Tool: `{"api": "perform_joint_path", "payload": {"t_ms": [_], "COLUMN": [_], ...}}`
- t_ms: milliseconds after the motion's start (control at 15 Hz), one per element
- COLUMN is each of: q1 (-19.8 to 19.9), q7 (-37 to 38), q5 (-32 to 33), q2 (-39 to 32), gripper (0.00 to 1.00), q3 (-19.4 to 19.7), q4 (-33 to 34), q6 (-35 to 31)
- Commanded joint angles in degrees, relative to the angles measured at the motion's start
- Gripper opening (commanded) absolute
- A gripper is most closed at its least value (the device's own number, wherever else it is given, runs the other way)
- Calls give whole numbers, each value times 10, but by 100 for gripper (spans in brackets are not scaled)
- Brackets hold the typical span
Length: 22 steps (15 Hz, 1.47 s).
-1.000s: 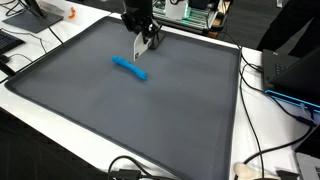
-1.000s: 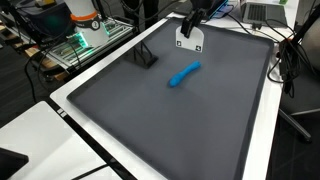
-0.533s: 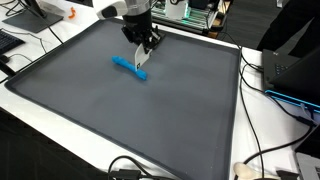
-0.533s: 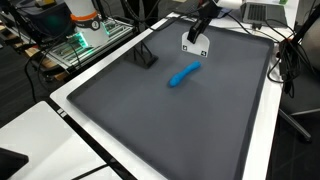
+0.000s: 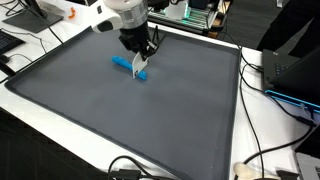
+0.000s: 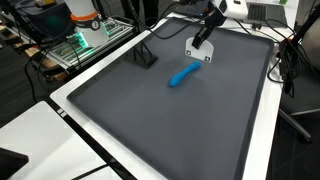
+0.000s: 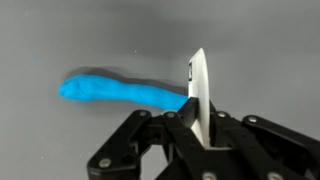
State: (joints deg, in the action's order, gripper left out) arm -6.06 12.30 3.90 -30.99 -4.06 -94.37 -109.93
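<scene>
My gripper [image 5: 139, 58] is shut on a thin white card-like piece [image 7: 198, 92], which sticks out from between the fingers. In both exterior views the white piece [image 6: 197, 50] hangs just above the grey mat [image 5: 150, 120], near a blue elongated object [image 5: 130, 68] that lies flat on the mat. In the wrist view the blue object [image 7: 120, 93] lies crosswise just beyond the white piece's edge. In an exterior view the blue object [image 6: 183, 74] sits a little in front of the gripper [image 6: 203, 38].
The grey mat lies on a white table [image 6: 100, 140]. A small black stand [image 6: 146, 58] sits on the mat's far side. Cables [image 5: 255, 150], monitors and electronics [image 6: 85, 35] surround the table.
The gripper with the white piece has come lower and closer to the blue object, and the arm has tilted. The blue object has not moved.
</scene>
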Motion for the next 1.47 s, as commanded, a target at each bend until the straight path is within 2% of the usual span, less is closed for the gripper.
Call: {"api": "perform_joint_path", "payload": {"t_ms": [0, 1400], "q1": [-11, -26], "q7": [2, 5], "q5": [1, 15], "q2": [-28, -82], "gripper": [2, 2], "q3": [14, 29], "q4": [36, 84], "q6": [23, 40]}}
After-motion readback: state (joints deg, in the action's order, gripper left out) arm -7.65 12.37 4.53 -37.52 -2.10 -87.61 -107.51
